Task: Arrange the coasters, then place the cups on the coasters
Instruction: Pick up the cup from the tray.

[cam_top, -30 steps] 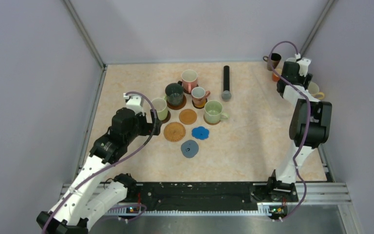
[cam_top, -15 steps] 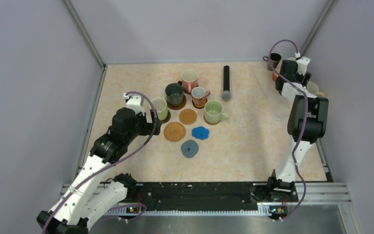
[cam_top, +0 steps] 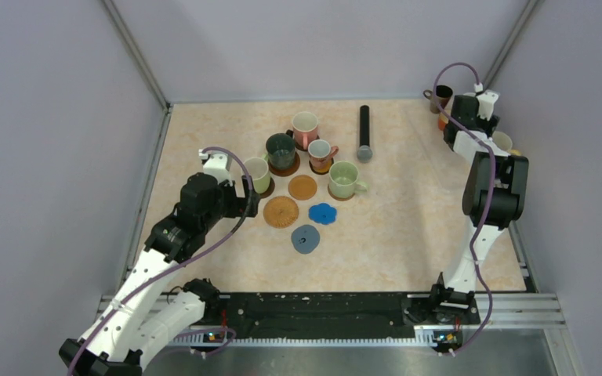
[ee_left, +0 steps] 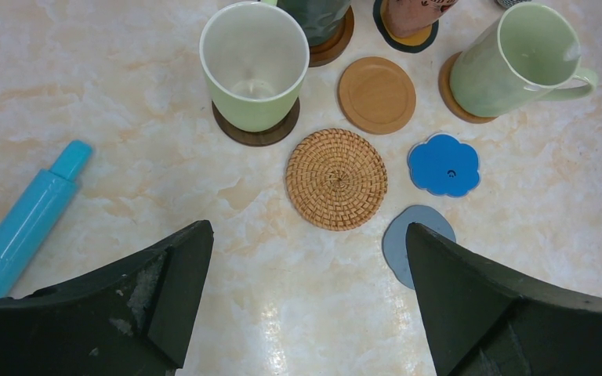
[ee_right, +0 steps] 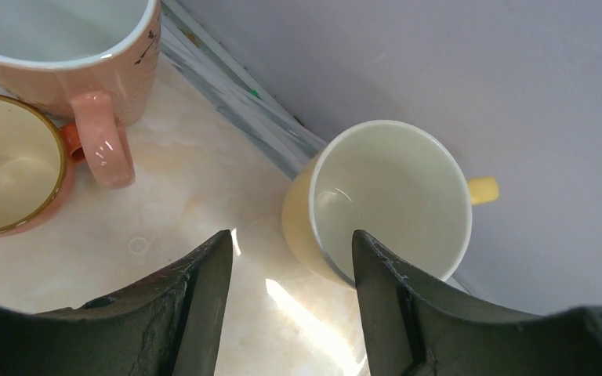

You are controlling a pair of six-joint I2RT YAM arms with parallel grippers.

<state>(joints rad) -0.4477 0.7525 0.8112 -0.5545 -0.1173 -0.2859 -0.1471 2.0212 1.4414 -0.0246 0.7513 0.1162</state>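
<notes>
My left gripper (ee_left: pixel 307 228) (cam_top: pixel 244 197) hangs open over bare table. Just ahead of it lie a wicker coaster (ee_left: pixel 336 178), a tan wooden coaster (ee_left: pixel 377 95), a blue flower coaster (ee_left: pixel 444 164) and a grey-blue coaster (ee_left: pixel 407 235). A pale green cup (ee_left: pixel 252 63) stands on a dark brown coaster (ee_left: pixel 255 135). A second pale green cup (ee_left: pixel 525 66) also stands on a coaster. My right gripper (ee_right: pixel 291 235) (cam_top: pixel 480 129) is open in the far right corner. Its right finger is over the mouth of a yellow cup (ee_right: pixel 388 200), whose near wall lies between the fingers.
A pink cup (ee_right: pixel 63 55) and a small orange cup (ee_right: pixel 8 172) stand left of the yellow one, with a dark brown cup (cam_top: pixel 441 95) behind. A black cylinder (cam_top: pixel 364 131) lies at the back. A light blue cylinder (ee_left: pixel 23 227) lies by my left fingers. The walls are close.
My right gripper has shifted a little further into the far right corner, over the yellow cup. The left arm has not moved.
</notes>
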